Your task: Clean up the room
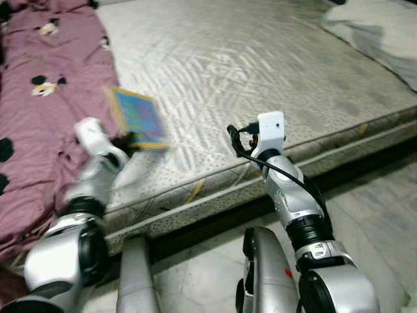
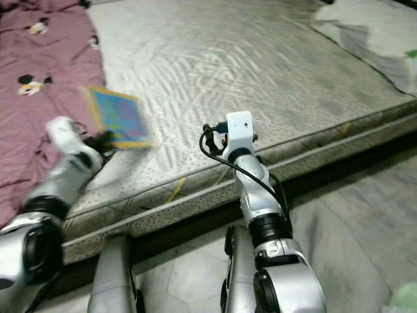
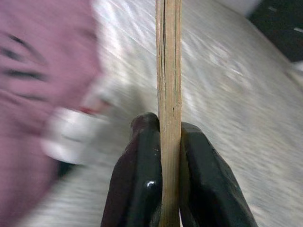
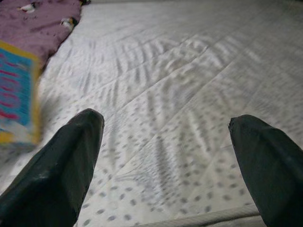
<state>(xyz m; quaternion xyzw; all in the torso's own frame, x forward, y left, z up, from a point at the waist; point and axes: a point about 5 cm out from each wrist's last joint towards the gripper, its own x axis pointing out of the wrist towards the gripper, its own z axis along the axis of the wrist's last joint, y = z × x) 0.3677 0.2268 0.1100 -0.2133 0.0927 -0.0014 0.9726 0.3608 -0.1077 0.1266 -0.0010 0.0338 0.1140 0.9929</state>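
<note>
One book (image 1: 137,119) is pinched by its lower edge between your left gripper's (image 3: 169,142) fingers, held above the mattress (image 1: 260,78) beside the pink blanket (image 1: 45,98). Carry it level and slowly; that thin edge grip may slip. Your right gripper (image 4: 165,156) hovers over the mattress, fingers spread wide.

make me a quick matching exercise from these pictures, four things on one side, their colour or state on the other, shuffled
Column one:
1. book
2. left gripper
3. right gripper
4. blanket

Column two:
a. fingers apart, nothing between them, over the mattress
b. pinkish-purple with cartoon mouse prints
c. blue cover with a yellow border, held edge-up
d. shut on a thin edge

Pairs: 1-c, 2-d, 3-a, 4-b
</note>
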